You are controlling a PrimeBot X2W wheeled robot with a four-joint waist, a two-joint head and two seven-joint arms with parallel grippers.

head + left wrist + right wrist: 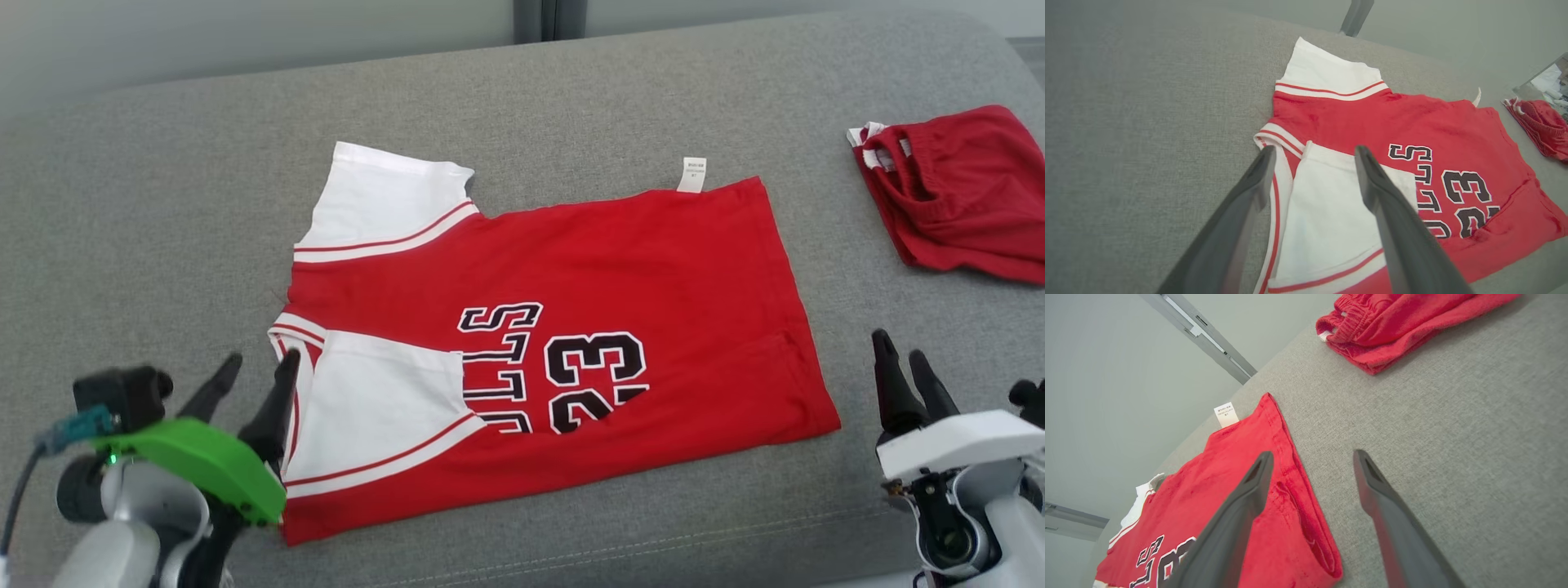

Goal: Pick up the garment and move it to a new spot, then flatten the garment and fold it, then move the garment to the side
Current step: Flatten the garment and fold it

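Standing wide open, the left gripper (261, 359) holds nothing; its two dark fingers are well spread at the lower left of the head view, with the inner finger (273, 408) held above the neck-end edge of the jersey (637, 261). In the left wrist view the left gripper (1315, 151) frames the folded-in white sleeve (1327, 212) and the striped collar edge; neither finger touches the cloth. The right gripper (898, 347) is likewise fully spread and empty, just beside the jersey's hem corner, over the grey sofa cushion (163, 204). In the right wrist view the right gripper (1313, 454) has one finger over the hem edge of the jersey (1237, 465) and the other over bare cushion (1474, 437). The jersey, red with white sleeves and the number 23, lies flat between the two grippers, collar toward the left gripper, hem toward the right one, near long edge folded over. A white care label (693, 174) projects from its far edge. Red shorts (963, 188) lie bunched well apart, beyond the right gripper.
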